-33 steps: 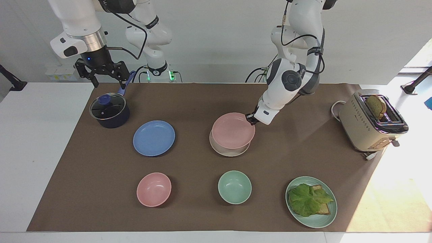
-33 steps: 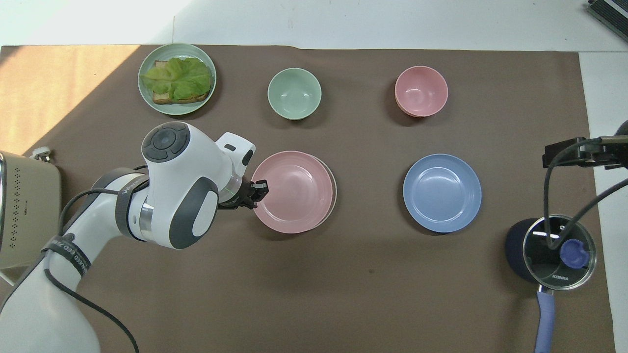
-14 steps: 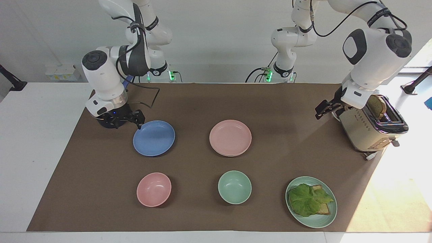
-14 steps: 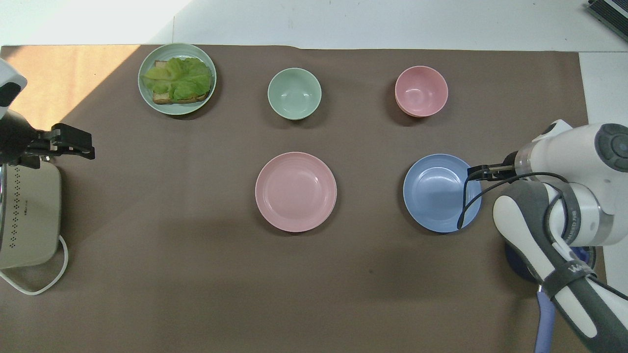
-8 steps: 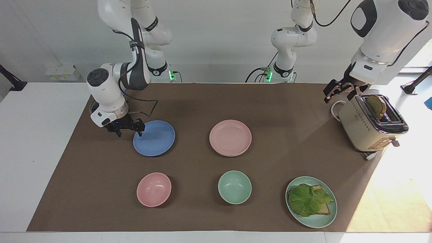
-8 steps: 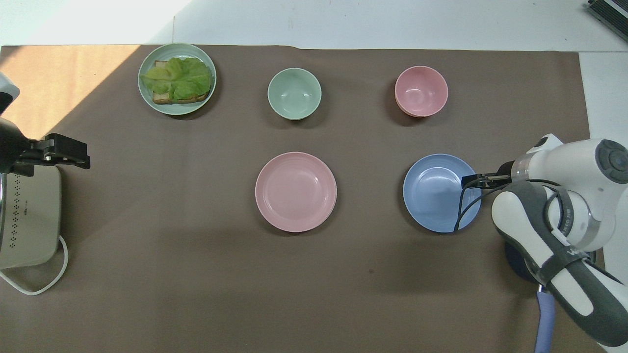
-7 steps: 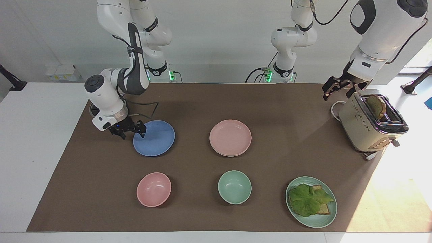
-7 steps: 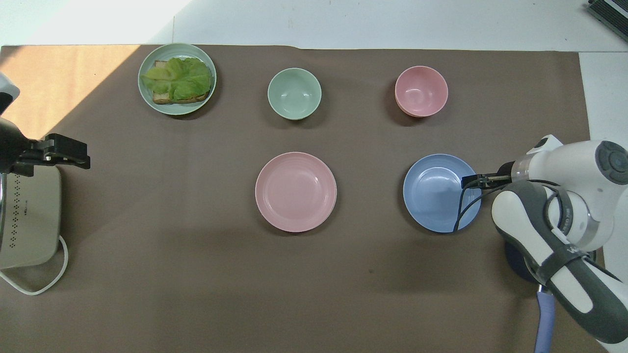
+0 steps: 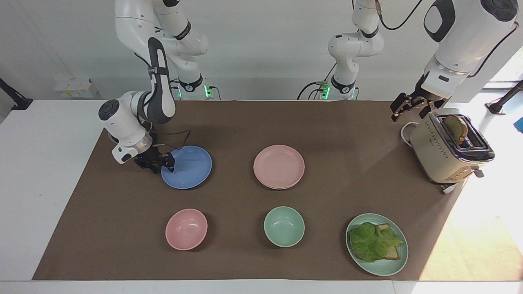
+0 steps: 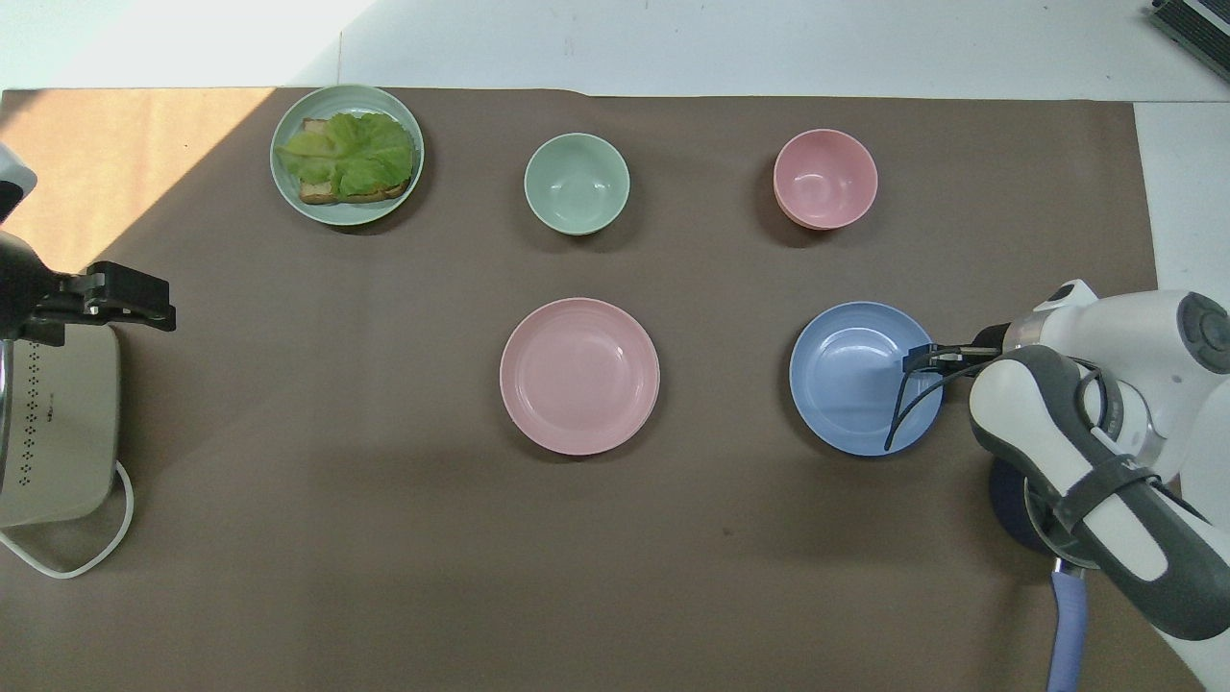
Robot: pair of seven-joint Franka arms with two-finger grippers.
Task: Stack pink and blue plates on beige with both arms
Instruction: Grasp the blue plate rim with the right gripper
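Blue plate [image 9: 187, 167] lies flat on the brown mat [image 9: 245, 122], beside the pink plate [image 9: 279, 165], which already sits on the beige plate [image 9: 273, 186]. The right gripper [image 9: 164, 162] straddles the blue plate's rim, fingers partly closed; a firm hold cannot be told. The left gripper [image 9: 402, 107] hangs open, empty, beside the toaster [image 9: 447, 153]. Farther from the robots than the blue plate stand a pink bowl [image 9: 186, 229] and green bowl [image 9: 284, 226].

1. Plates: four — one blue plate [image 9: 186, 167], one pink plate [image 9: 279, 164] on one beige plate [image 9: 273, 186], one mint-green plate [image 9: 382, 267] with lettuce and toast
2. Bowls: two — pink bowl [image 9: 186, 229], mint-green bowl [image 9: 284, 226]
3. Toasters: one toaster [image 9: 447, 149]
4. Robot arms: two
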